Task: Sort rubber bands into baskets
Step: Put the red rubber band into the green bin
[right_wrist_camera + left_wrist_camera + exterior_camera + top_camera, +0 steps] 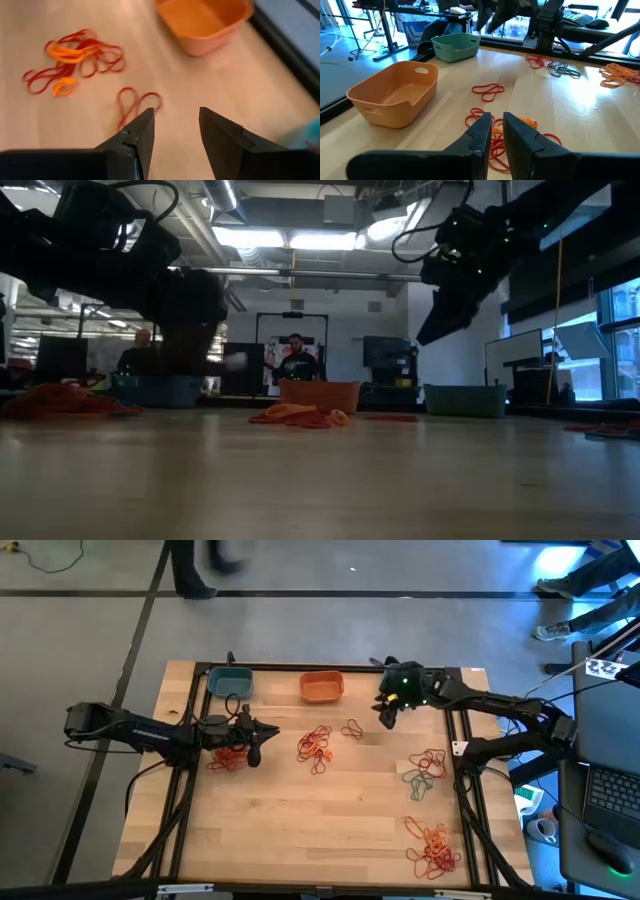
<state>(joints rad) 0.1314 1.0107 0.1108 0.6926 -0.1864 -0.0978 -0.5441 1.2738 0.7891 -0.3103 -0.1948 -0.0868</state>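
Rubber bands lie in loose heaps on the wooden table: a red-orange heap (315, 745) mid-table, a single red band (135, 102) beside it, and a red heap (228, 757) under my left arm. At the far edge stand a teal basket (230, 682), an orange basket (322, 687) and another teal basket (456, 46), which my right arm mostly covers from above. My right gripper (176, 112) hangs open above the table, slanting down over the single red band, with nothing between its fingers. My left gripper (496, 116) hovers nearly level over the bands at the left, with a narrow gap between its fingers and nothing in it.
More bands lie toward the right edge: a red and grey-teal heap (425, 772) and an orange heap (432, 845) near the front right corner. Black frame rails run along the table's left and right sides. People stand in the room beyond the far edge.
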